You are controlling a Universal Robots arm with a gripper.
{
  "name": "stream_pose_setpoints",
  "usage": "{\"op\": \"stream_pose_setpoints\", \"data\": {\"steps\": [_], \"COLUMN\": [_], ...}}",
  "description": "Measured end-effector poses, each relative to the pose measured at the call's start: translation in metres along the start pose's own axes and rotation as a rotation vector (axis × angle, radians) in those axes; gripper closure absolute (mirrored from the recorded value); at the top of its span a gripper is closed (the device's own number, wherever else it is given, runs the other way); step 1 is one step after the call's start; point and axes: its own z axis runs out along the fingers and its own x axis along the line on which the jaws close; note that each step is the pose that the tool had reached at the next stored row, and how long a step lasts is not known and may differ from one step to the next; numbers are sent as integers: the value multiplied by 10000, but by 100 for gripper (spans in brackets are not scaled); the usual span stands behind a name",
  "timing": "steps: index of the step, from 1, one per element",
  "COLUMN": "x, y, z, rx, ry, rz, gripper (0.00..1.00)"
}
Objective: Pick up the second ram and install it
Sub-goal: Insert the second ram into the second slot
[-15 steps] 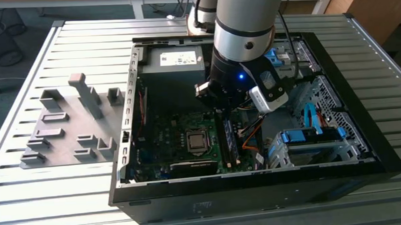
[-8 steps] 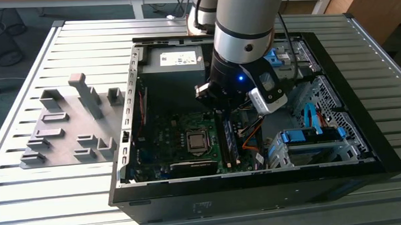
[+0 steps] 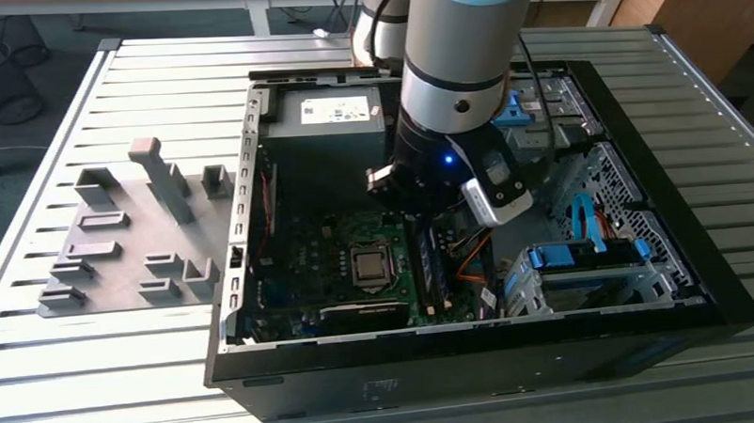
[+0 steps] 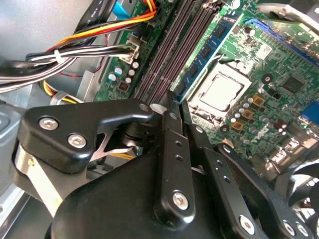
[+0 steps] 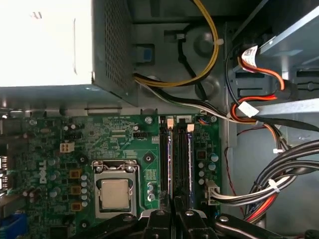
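While the silver-and-black robot arm reaches steeply down into the open black computer case, its black linkage gripper hangs directly over the row of dark memory slots on the green motherboard. One blue-green RAM strip stands on edge at the fingertips, above the slots, long axis along the slot row, beside the square silver processor socket. Fingers are drawn nearly together at the slots' far end; whether they clasp a strip is unclear.
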Motion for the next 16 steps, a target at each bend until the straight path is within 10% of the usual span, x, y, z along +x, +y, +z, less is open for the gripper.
{"op": "stream_pose_setpoints", "data": {"steps": [16], "x": [8], "y": [-32], "z": [236], "rx": [-2], "ry": [1], "rz": [179], "gripper": [86]}}
